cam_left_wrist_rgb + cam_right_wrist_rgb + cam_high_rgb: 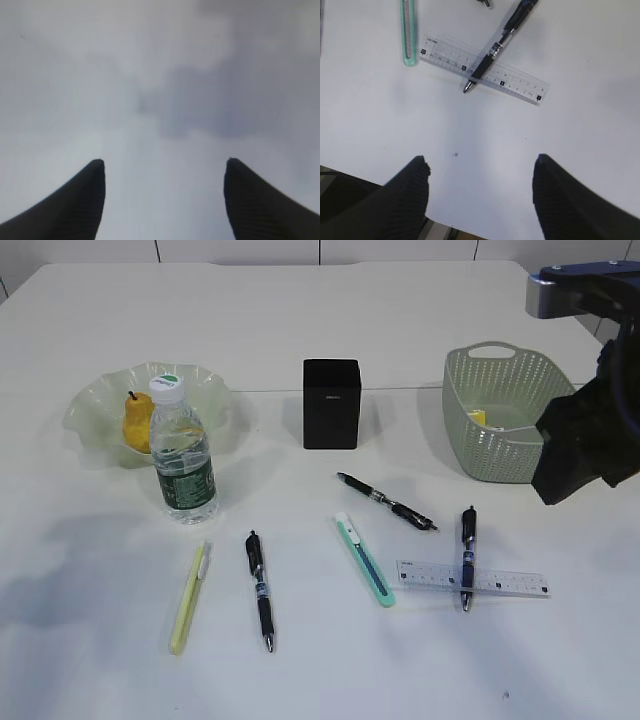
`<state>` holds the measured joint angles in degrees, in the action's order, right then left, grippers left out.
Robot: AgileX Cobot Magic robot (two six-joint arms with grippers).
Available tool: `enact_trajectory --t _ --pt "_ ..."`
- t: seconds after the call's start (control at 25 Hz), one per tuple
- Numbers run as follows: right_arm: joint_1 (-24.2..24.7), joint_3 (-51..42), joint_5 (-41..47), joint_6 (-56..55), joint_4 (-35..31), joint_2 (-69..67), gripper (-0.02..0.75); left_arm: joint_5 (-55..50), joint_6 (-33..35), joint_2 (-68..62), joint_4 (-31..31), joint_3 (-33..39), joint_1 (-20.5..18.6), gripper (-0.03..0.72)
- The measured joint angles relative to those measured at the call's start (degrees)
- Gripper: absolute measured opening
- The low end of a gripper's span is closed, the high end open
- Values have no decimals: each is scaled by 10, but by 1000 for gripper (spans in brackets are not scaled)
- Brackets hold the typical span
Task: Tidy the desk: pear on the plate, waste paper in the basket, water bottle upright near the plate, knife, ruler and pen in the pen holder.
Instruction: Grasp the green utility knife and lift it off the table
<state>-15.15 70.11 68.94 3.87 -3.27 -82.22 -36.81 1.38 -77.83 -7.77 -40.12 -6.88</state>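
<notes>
1. The pear [137, 420] is seen lying on the pale green plate [95, 400] at the upper left of the exterior view, and the water bottle [182, 455] stands upright just in front of it; something yellowish lies inside the basket [470, 400] at the upper right. These parts are judged done.
2. What is left lies loose on the table: three pens, two slim cutter-like tools and the clear ruler [500, 581], all outside the black pen holder [331, 403] at upper centre.
3. The ruler's long axis runs left to right at the lower right of the exterior view, with a blue pen [467, 550] lying under it, touching it.
4. In the right wrist view, the right gripper [480, 172] is shown with jaws wide and empty; the ruler [520, 85] and pen [492, 52] lie ahead of it, toward the top of the frame, both set at a slant.
5. The left gripper [165, 170] is likewise wide and empty, over bare table only.
6. The right arm is judged nearer; the ruler on top would be taken first.
</notes>
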Motion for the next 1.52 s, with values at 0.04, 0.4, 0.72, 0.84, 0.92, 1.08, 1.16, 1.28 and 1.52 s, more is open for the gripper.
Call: enact_trajectory --t 0.04,0.4,0.72,0.84,0.92,1.08,1.16,1.28,1.52 --pt "0 0 0 0 0 0 483 -27 32 1 -37 0 0 521" --pt "0 0 0 0 -1 0 483 -102 117 85 -133 0 0 520" --pt "0 0 7 0 -4 0 483 -104 116 149 -117 0 0 509" --pt "-8 0 9 0 -4 0 483 -104 115 149 -111 0 0 487" --pt "-24 1 10 0 -3 0 483 -104 115 149 -107 0 0 483" --pt "-62 20 10 -6 5 0 483 -97 111 149 -78 0 0 480" --pt "-74 36 10 -19 10 0 483 -88 106 149 -67 0 0 479" --pt "-80 65 15 -33 12 -7 483 -79 103 149 -58 0 0 478" --pt "-94 143 20 -39 17 -62 483 -88 102 149 -65 -9 0 475"
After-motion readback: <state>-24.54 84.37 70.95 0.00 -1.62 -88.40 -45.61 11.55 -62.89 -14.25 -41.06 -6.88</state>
